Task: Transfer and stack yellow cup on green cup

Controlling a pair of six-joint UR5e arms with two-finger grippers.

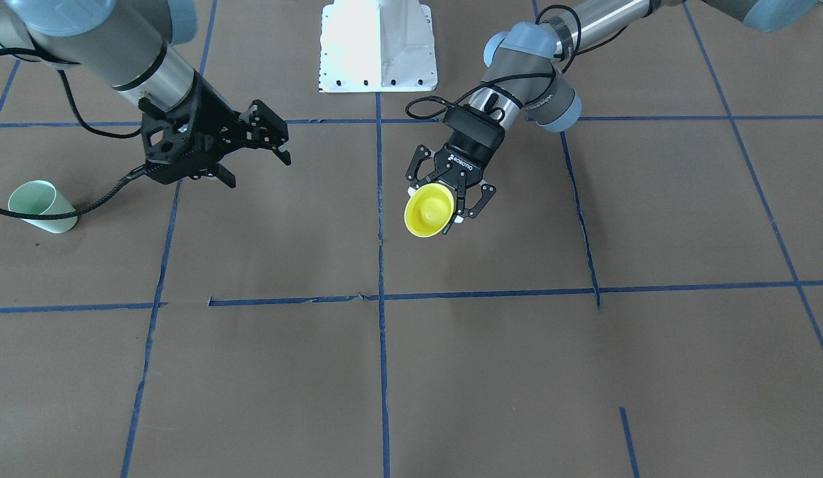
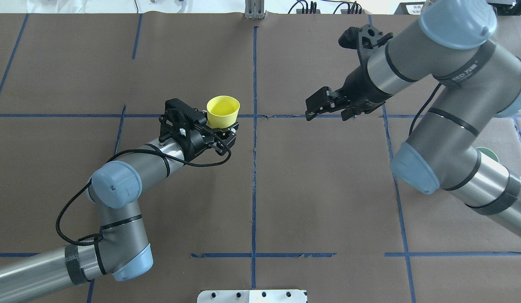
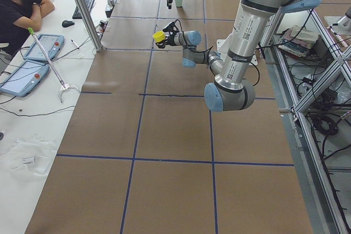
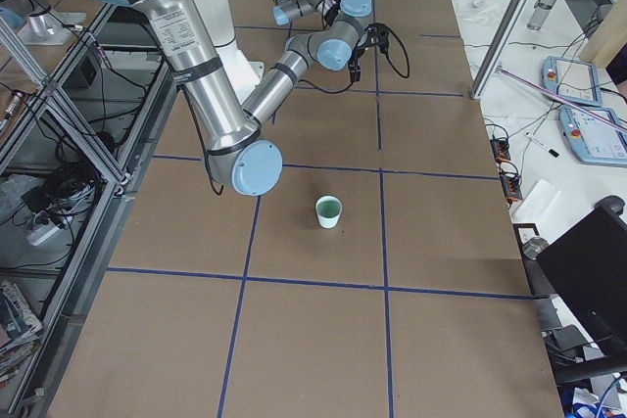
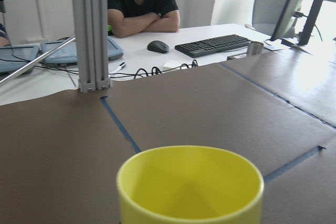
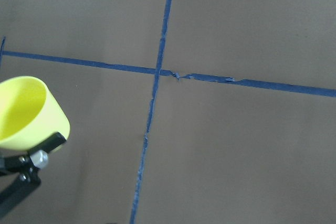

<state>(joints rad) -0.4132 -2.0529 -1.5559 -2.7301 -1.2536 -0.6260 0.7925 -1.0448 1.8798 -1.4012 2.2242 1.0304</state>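
Note:
The yellow cup (image 1: 428,210) hangs above the table just left of the centre tape line, rim up, with my left gripper (image 1: 446,207) shut on its lower part. It fills the bottom of the left wrist view as the yellow cup (image 5: 191,187), and it shows at the left edge of the right wrist view (image 6: 26,111). My right gripper (image 2: 323,107) is open and holds nothing; it points at the cup from across the centre line, with a clear gap between them. The green cup (image 1: 42,206) stands on the table far to my right, partly behind the right arm (image 2: 489,153) in the overhead view.
The white robot base plate (image 1: 378,46) sits at my edge of the table. Blue tape lines (image 2: 254,168) divide the brown surface. A person (image 3: 16,4) sits at a side desk with tablets and a keyboard beyond the far edge. A black cable runs past the green cup.

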